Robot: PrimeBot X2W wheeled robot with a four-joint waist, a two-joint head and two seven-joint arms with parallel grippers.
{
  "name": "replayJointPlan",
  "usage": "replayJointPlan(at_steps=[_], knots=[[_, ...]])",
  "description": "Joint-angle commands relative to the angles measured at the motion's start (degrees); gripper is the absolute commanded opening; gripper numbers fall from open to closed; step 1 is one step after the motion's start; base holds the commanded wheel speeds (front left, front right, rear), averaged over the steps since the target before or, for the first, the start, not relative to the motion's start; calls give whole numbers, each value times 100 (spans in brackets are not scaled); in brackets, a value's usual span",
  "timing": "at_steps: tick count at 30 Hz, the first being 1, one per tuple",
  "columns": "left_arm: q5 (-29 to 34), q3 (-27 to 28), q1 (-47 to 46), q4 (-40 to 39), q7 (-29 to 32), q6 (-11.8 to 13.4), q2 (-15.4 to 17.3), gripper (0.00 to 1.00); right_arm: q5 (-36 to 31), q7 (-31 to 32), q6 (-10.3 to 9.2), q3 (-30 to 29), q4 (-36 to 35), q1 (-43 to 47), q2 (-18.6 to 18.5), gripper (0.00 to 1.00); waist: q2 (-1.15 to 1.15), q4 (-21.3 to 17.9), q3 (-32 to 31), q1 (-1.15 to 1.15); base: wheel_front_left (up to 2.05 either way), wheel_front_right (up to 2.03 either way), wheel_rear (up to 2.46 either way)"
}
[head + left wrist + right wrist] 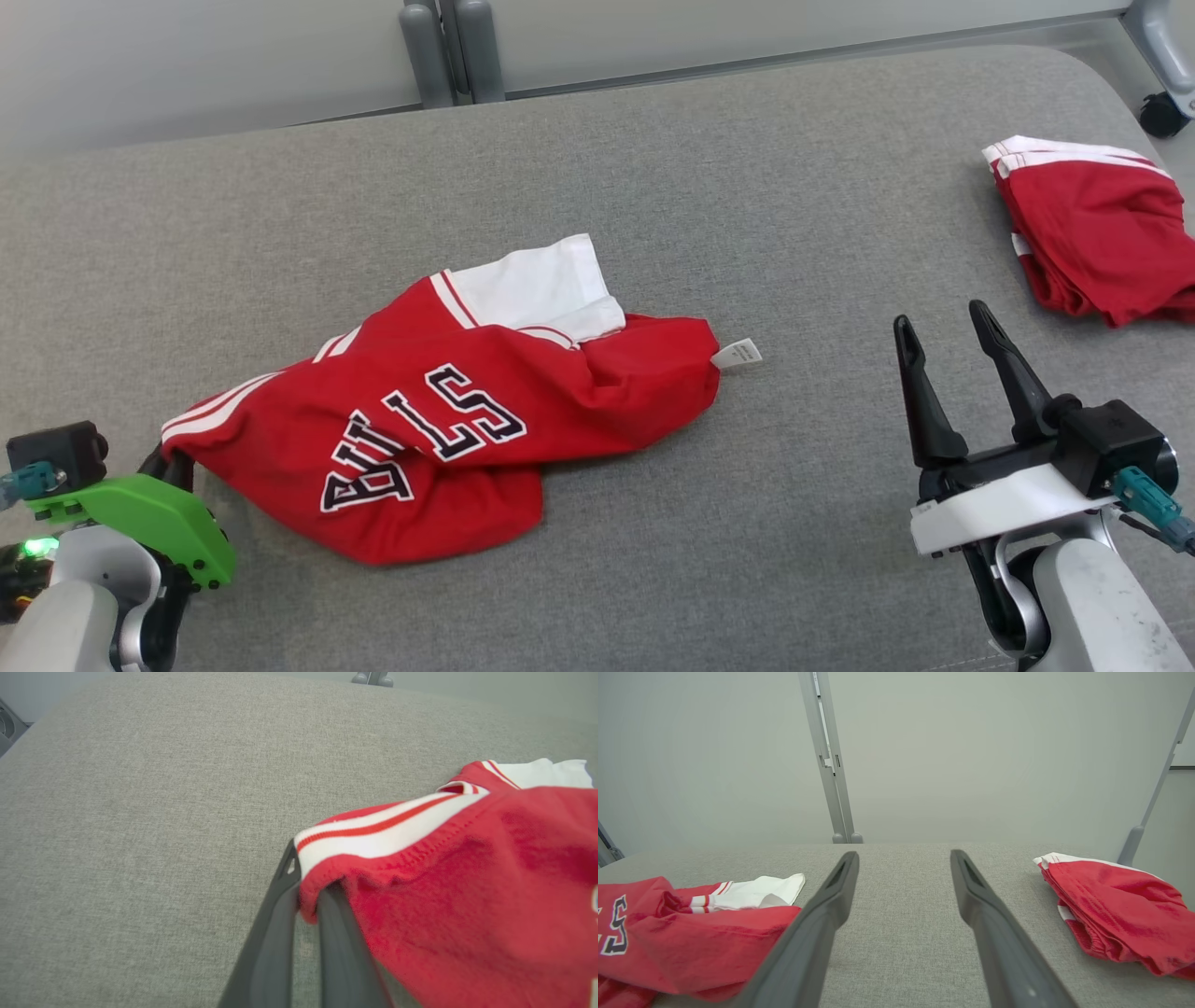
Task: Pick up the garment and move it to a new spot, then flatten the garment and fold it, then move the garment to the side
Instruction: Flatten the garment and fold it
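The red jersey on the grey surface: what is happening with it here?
The robot's left gripper has its jaws shut on the striped edge of the red jersey, which lies crumpled on the grey surface. The right gripper hovers open nearby, holding nothing. A second red garment lies apart at the far right.

Bench [709, 187]: big and grey, covered in rough cloth, with a round corner at the far right.
Wall [971, 742]: plain, pale grey-green, right behind the bench.
Posts [830, 765]: two thin grey posts, side by side, standing up at the back edge of the bench.
Side bar [1153, 807]: a slanted grey bar past the right end.
Wheel [1162, 114]: small and black, beside the far right corner.
Light: soft and even all over.
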Motion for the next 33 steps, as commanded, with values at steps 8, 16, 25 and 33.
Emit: replayJointPlan(at_steps=[8,16,25,33], knots=[[408,16,281,-255,-1024,255,-61,100,-4,-16,-2,50,152,126,-54,100,0,194,-419,0,0,0,0],[883,-185,1007,-1684,-1737,700,-343,100,165,-16,-2,243,381,382,-170,100,0,493,-686,0,0,0,0],[907,-505,1176,-2096,-1731,655,-587,100,208,383,-2,1260,955,-108,-615,100,0,857,-632,0,0,0,0],[850,-668,1005,-1981,-1741,553,-730,100,607,1246,-3,2666,1450,-1022,-1174,100,0,1275,-564,0,0,0,0]])
